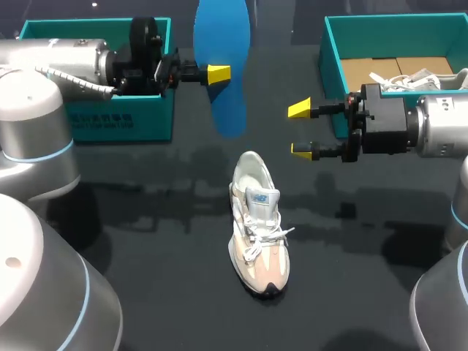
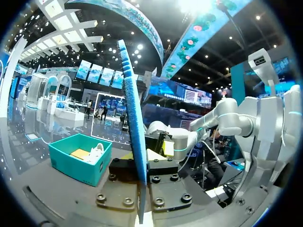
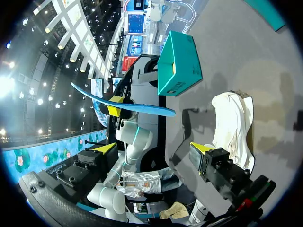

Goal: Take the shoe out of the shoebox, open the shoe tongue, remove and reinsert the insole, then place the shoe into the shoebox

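L claw clamped on insole, long axis roughly in line w/ shoe, which sits clear of it, heel end nearer. R claw hangs open, closer to shoe.

Dark glossy table with faint reflections on it. A white-and-beige shoe stands upright on its sole near the middle. Its toe points toward the robot, its heel away, and the white laces are loose. Beyond the shoe, off to the robot's right, an open teal shoebox sits on the table. Beyond the shoe on the opposite side is a second teal box, also open-topped. Both are well apart from the shoe.
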